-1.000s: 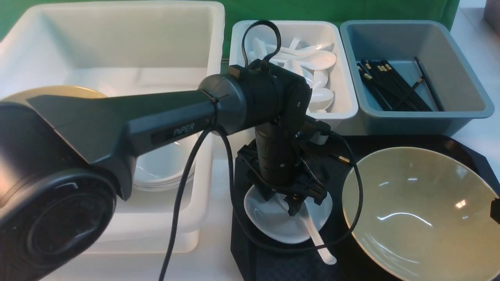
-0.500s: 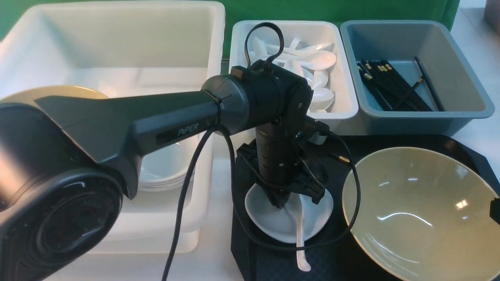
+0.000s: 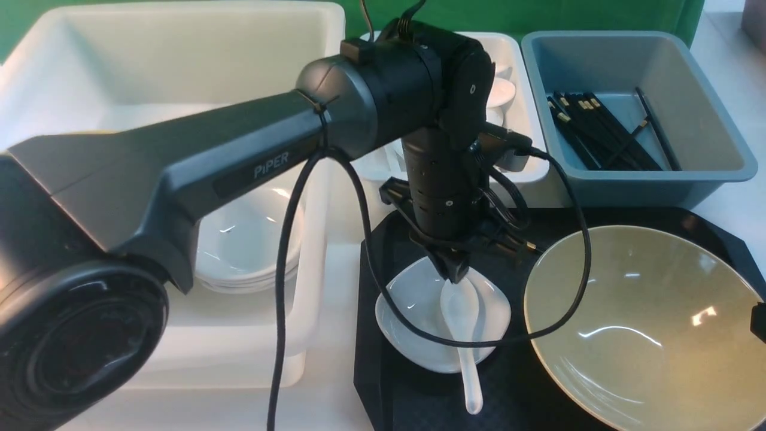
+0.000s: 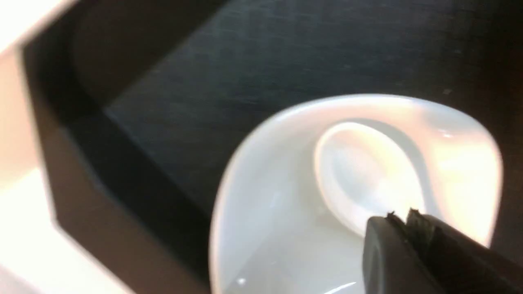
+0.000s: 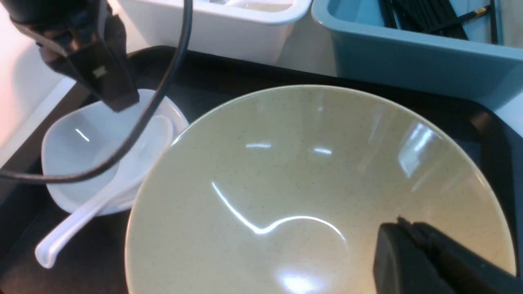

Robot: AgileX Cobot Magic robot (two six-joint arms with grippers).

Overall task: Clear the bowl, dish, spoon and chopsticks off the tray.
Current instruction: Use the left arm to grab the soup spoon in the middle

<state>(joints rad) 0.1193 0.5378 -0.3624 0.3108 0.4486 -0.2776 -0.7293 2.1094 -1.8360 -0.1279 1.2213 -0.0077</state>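
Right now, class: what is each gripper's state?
Left gripper: shut, empty, above the spoon.
Right gripper: shut, empty, over the bowl.

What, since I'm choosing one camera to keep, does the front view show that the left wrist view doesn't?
Front view only: the bowl, the spoon's whole handle, the blue bin of chopsticks. Left wrist only: the left jaws close up, pressed together, empty. Both: the spoon's scoop lying in the dish on the tray.
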